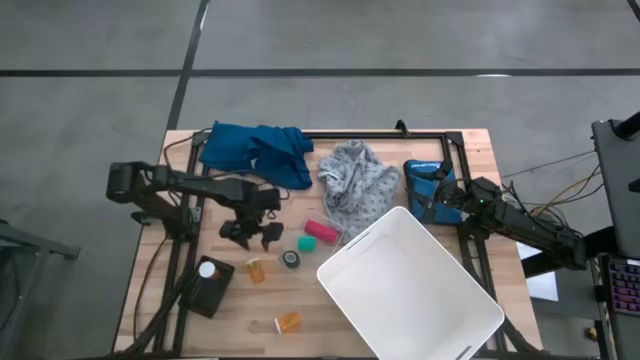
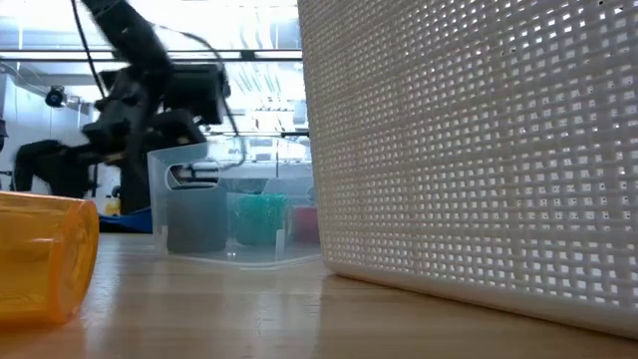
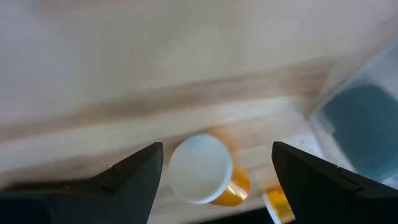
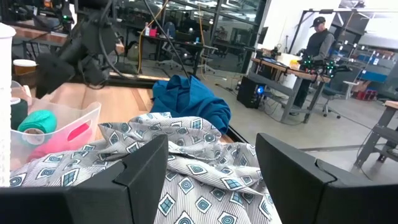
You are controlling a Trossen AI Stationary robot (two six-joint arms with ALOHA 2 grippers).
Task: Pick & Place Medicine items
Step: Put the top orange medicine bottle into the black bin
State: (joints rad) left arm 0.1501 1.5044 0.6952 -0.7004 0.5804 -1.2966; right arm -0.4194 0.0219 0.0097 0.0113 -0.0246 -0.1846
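The left gripper (image 1: 253,236) is hovering wide open and empty, jaws straddling a bottle (image 1: 257,269) lying at its six o'clock, seemingly lining up a grasp. The right gripper (image 1: 432,196) is waiting, part-open and empty, at the basket's (image 1: 450,330) twelve o'clock.

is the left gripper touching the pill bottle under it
Apart. The left wrist view shows the left gripper open, its fingers standing clear on either side of the white-capped pill bottle, with bare table visible in both gaps.
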